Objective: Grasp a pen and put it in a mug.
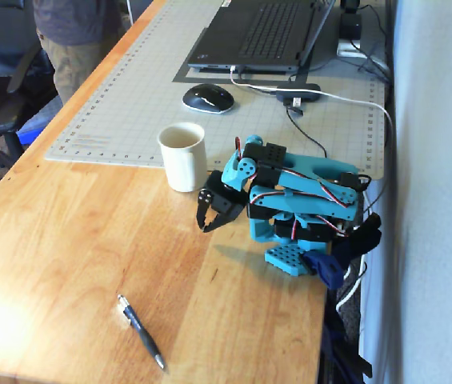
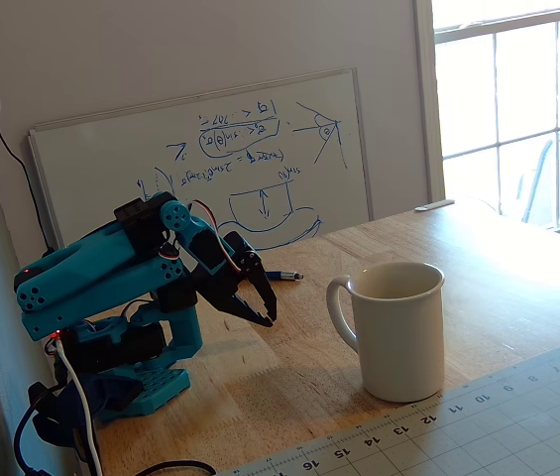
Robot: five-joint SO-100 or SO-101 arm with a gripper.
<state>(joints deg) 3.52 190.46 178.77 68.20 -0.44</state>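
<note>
**Operator:** Near the front edge of the tabletop (image 1: 66,240), which item is the target?

**Technician:** The pen (image 1: 141,332). In a fixed view it lies flat on bare wood, diagonal, with one silvery end toward the middle of the tabletop and the other toward the front edge. In a fixed view from the opposite side only one end (image 2: 284,275) shows past the arm. It is well apart from both the gripper and the mug.

**Operator:** Gripper condition?

**Technician:** The gripper (image 1: 211,221) hangs above the wood beside the mug (image 1: 183,157), fingers pointing down. The jaws stand slightly parted and hold nothing; the other fixed view (image 2: 258,309) confirms a gap at the tips. The arm is folded back over its teal base.

**Operator:** Handling properties of the pen?

**Technician:** Judged from its look: light, rigid, slim, and round in section, with a smooth dark barrel. It will likely roll or slip if pinched off-centre. Recommended hold: across the barrel near mid-length, jaws square to its axis, so it hangs balanced.

**Operator:** The receptacle?

**Technician:** The mug is a cream cylinder, glazed and hard, with a light interior. It stands upright at the near edge of the gridded cutting mat (image 1: 130,96); its handle shows in a fixed view (image 2: 337,309). Its opening is wide relative to the pen, but a bump could tip it.
</note>
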